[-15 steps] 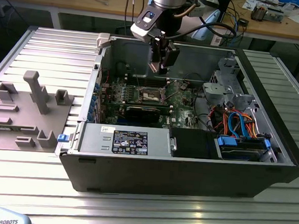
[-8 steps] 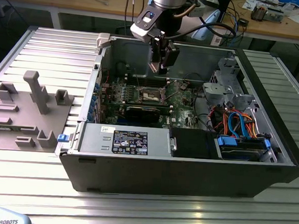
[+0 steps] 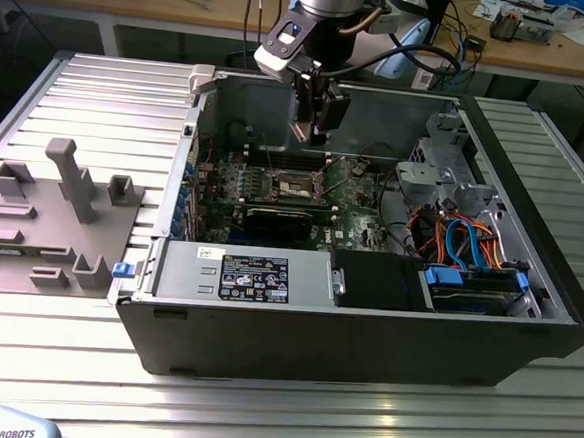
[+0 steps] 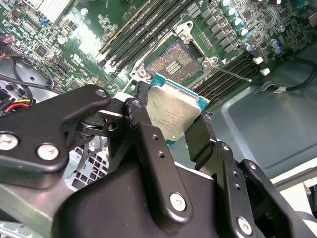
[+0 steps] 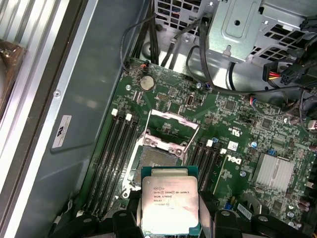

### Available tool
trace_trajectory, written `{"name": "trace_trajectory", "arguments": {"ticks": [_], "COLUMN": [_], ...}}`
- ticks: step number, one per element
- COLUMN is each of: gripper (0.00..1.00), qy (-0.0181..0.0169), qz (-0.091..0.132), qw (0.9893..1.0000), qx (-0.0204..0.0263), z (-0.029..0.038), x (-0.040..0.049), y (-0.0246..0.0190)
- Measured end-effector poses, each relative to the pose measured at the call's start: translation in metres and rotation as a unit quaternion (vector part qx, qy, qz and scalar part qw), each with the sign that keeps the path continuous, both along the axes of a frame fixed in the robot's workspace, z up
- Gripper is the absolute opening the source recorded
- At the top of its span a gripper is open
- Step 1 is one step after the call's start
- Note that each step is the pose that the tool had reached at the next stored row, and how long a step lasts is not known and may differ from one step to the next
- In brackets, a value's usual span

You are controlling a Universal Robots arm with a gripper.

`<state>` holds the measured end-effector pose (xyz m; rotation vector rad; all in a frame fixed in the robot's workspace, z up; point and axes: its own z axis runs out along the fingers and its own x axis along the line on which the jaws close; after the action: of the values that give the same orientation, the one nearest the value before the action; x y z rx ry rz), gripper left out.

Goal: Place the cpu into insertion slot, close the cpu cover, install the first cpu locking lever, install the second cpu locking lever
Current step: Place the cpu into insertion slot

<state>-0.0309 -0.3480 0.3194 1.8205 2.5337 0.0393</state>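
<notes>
In the exterior view I see the arm (image 3: 332, 1) coming down from above into the open computer case (image 3: 364, 339), which lies on its side. The gripper (image 3: 314, 130) hangs with its fingers pointing down, over the green board (image 3: 359, 199) and a little above the socket (image 3: 296, 186). In the second wrist view the two black fingers (image 4: 143, 129) are closed on the chip (image 4: 173, 111), one on each of two opposite edges, so it is held firmly between them. The chip is a flat square with a silvery-grey metal top and a thin green edge around it, and it is tilted toward the camera. It is in the air, apart from the socket (image 4: 173, 62), which I see open just beyond it, with its field of small gold contacts uncovered. In the first wrist view the chip (image 5: 169, 201) has its printed metal face to the camera, near the socket (image 5: 148, 158). The silvery cover (image 5: 173, 116) is lifted up off the socket, with the long black memory slots (image 5: 116, 148) on both sides.
</notes>
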Motion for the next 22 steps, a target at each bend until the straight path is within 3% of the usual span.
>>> {"name": "trace_trajectory", "arguments": {"ticks": [22], "gripper": [0.54], "qy": [0.0], "qz": [-0.01], "qw": [1.0], "qx": [0.0], "z": [-0.0003], "x": [0.0], "y": [0.0]}}
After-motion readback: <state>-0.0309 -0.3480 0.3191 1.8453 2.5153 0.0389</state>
